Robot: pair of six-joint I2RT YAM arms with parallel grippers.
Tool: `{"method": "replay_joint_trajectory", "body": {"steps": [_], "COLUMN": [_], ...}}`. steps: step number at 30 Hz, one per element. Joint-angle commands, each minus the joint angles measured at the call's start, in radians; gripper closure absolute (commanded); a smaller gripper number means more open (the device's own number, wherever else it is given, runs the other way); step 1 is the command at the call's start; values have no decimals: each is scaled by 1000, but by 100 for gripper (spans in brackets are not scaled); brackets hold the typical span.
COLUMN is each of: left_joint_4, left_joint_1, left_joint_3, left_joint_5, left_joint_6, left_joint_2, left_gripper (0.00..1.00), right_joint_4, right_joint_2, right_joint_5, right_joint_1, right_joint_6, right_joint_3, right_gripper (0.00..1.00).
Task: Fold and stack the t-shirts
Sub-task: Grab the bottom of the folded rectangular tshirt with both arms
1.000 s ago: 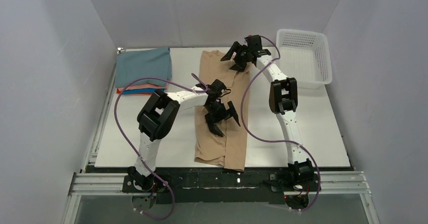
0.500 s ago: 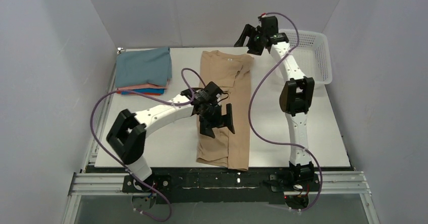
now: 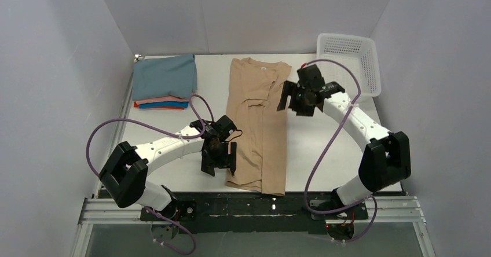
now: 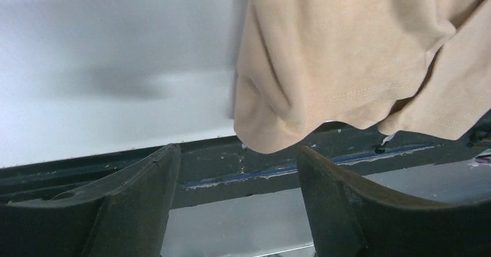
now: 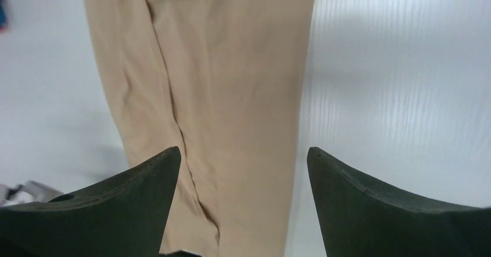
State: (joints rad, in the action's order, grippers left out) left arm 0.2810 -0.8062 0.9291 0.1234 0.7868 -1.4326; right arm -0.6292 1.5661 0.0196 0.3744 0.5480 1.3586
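Note:
A tan-beige t-shirt [image 3: 259,135] lies folded into a long strip in the middle of the table, neck at the far end with a small white label. My left gripper [image 3: 219,165] is open and empty, just left of the strip's near end. In the left wrist view the gripper [image 4: 237,149] faces the shirt's hem [image 4: 347,66], which hangs over the table's front edge. My right gripper [image 3: 294,103] is open and empty above the strip's right edge. In the right wrist view the gripper [image 5: 243,150] looks down on the shirt [image 5: 220,66].
A stack of folded shirts sits at the back left, grey-blue [image 3: 165,76] on top, with salmon, orange-red and bright blue edges [image 3: 162,102] below. A white lattice basket [image 3: 370,66] stands at the back right. The dark front rail [image 4: 260,170] runs below the hem.
My left gripper has moved off the shirt's middle, nearer and leftward to its lower left edge. My right gripper has swung from the back near the basket down to the shirt's right edge.

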Motion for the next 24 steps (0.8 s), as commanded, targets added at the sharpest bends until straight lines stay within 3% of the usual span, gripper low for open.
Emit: {"method": "replay_joint_trajectory", "body": {"steps": [1, 5, 7, 12, 22, 24], "left_joint_4": [-15, -76, -86, -49, -54, -48], "left_joint_1": [6, 6, 7, 6, 6, 6], "left_joint_3": [-35, -63, -71, -95, -155, -154], "left_joint_5": [53, 123, 150, 147, 154, 152], "left_joint_6": [21, 46, 51, 39, 51, 48], "left_joint_2": [-15, -49, -63, -79, -53, -56], "left_gripper": [30, 32, 40, 45, 100, 100], "right_joint_4": [29, 15, 1, -2, -98, -74], "right_joint_2": [-148, -242, -292, -413, -517, -521], "right_joint_5": [-89, -104, -107, 6, 123, 164], "right_joint_1": [95, 143, 150, 184, 374, 416], "right_joint_6": [85, 131, 154, 175, 180, 216], "right_joint_3": [-205, -353, -423, -554, -678, -708], "right_gripper": [13, 14, 14, 15, 17, 18]}}
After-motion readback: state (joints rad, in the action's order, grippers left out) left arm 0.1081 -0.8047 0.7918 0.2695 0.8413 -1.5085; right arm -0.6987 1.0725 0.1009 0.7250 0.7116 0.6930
